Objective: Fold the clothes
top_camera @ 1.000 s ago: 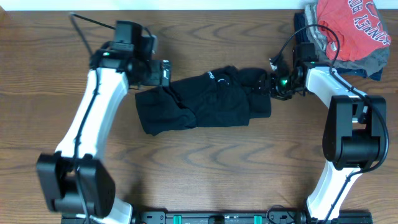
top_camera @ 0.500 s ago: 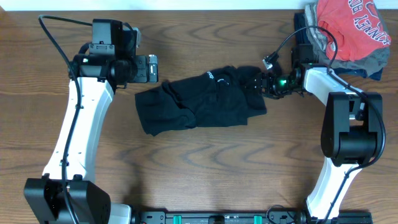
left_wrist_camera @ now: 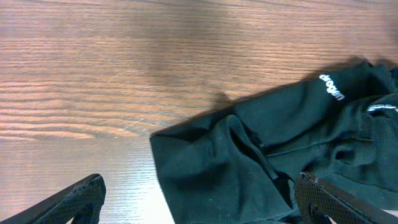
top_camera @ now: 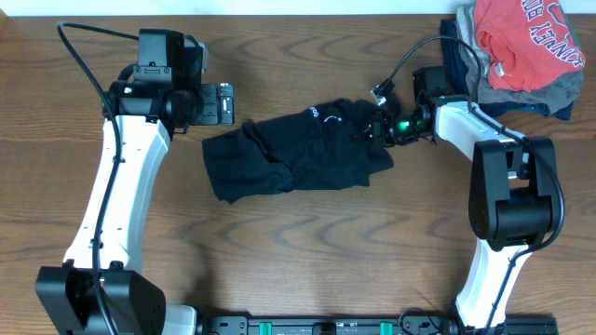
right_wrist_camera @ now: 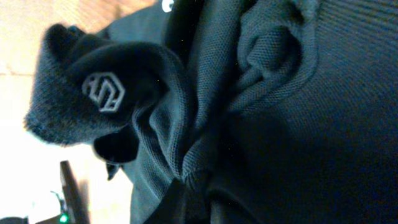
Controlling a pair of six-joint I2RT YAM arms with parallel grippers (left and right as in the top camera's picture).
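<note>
- Clothes (top_camera: 298, 154) lie in one rumpled black heap in the middle of the bench (top_camera: 307, 270), long side running left to right. A small white word print (left_wrist_camera: 331, 88) shows on the upper fold.
- The heap's right end has drawn in toward the middle over the last second. That edge sat farther right before, and it has travelled left together with my right hand (top_camera: 380, 128).
- My right hand sits on that right end. In its wrist view the dark knit gathers to a pinch at the bottom of the frame, so I judge it closed on the clothes. Its fingers are buried in fabric and I cannot see them.
- My left hand (top_camera: 228, 102) has pulled back from the upper-left corner it was over a second ago and has held its place for the last half second. It hangs just beside that corner, fingers (left_wrist_camera: 74, 199) spread wide, holding nothing.
- I read this as the right end being carried leftward for a first fold. Nothing is squared yet, and the left side is loose.
- Sleeves and collar cannot be told apart in the heap, nor can I tell how many layers I have pinched. The right wrist view shows little but cloth and a small outlined emblem (right_wrist_camera: 104, 92).
- Off at the far right corner a red shirt (top_camera: 526, 37) tops a pile, well apart from the work and cut off by the frame edge.
</note>
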